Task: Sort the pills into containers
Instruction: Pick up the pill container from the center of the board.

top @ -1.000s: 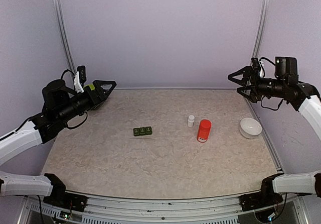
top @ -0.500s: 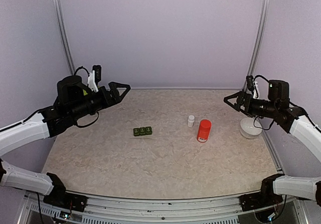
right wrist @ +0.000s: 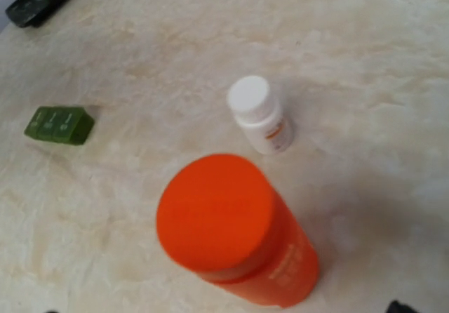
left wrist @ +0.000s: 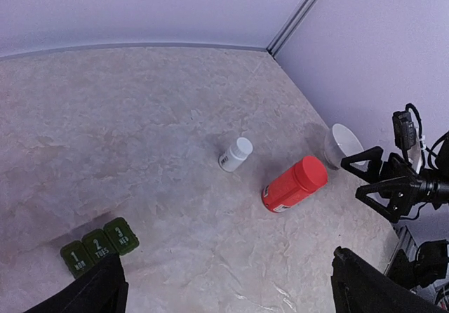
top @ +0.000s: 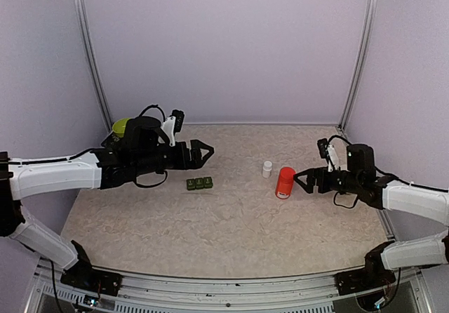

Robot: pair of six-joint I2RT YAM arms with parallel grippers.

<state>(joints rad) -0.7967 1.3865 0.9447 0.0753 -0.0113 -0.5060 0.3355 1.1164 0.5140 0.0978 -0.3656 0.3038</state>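
The containers (top: pixel 200 183) are a dark green strip of three lidded compartments lying left of the table's middle, also in the left wrist view (left wrist: pixel 99 245) and the right wrist view (right wrist: pixel 59 125). My left gripper (top: pixel 205 153) hovers open just behind and above them, with nothing between its fingers (left wrist: pixel 365 288). My right gripper (top: pixel 299 182) is open just right of the upright red bottle (top: pixel 285 182), which looms large in its wrist view (right wrist: pixel 231 229). A tiny white bottle (top: pixel 267 168) stands behind the red one. No pills show in any view.
A white bowl (left wrist: pixel 344 143) sits near the right edge, behind my right arm. A lime-green object (top: pixel 121 125) lies at the back left by the wall. Purple walls close off the table's back and both sides.
Both arms have swung down and inward from the side walls: the left gripper toward the green containers, the right gripper up to the red bottle. Both stay open. Nothing on the table moved.
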